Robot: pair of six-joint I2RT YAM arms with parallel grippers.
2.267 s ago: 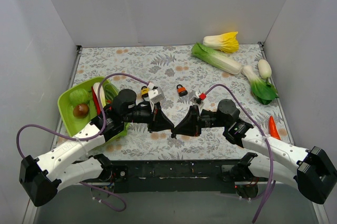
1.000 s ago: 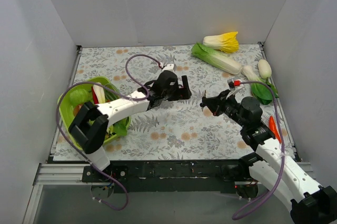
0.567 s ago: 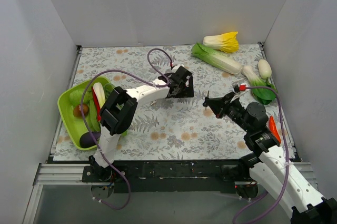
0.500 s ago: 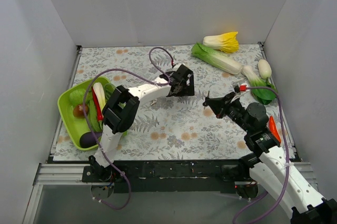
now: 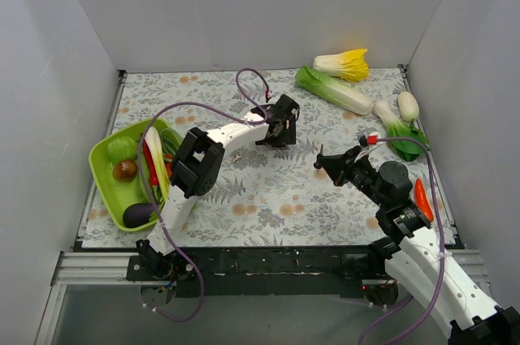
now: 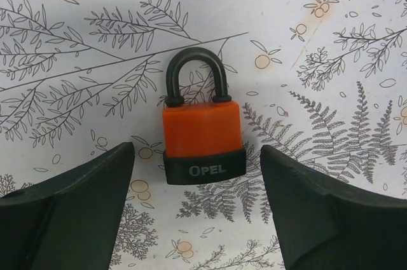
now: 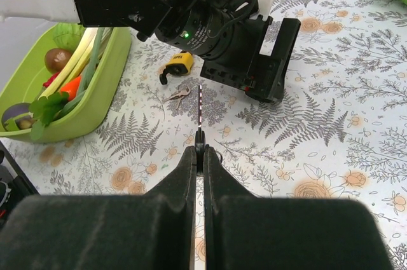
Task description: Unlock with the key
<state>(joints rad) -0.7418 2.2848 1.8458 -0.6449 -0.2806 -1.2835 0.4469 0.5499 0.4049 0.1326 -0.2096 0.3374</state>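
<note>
One small bunch of silver keys point(image 7: 180, 95) is seen lying flat on the table point(image 7: 331, 175), near one yellow padlock point(image 7: 180, 63). One orange padlock point(image 6: 203, 136) is flanked, untouched, by the spread left gripper point(image 6: 197, 152). The right gripper point(image 7: 199, 152) is clenched on a thin sliver point(image 7: 200, 108), perhaps another key.

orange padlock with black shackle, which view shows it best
Left wrist: the orange padlock lies centred under the open left tool, OPEL legible. Top external and right wrist show none; the left arm hides it.
</note>
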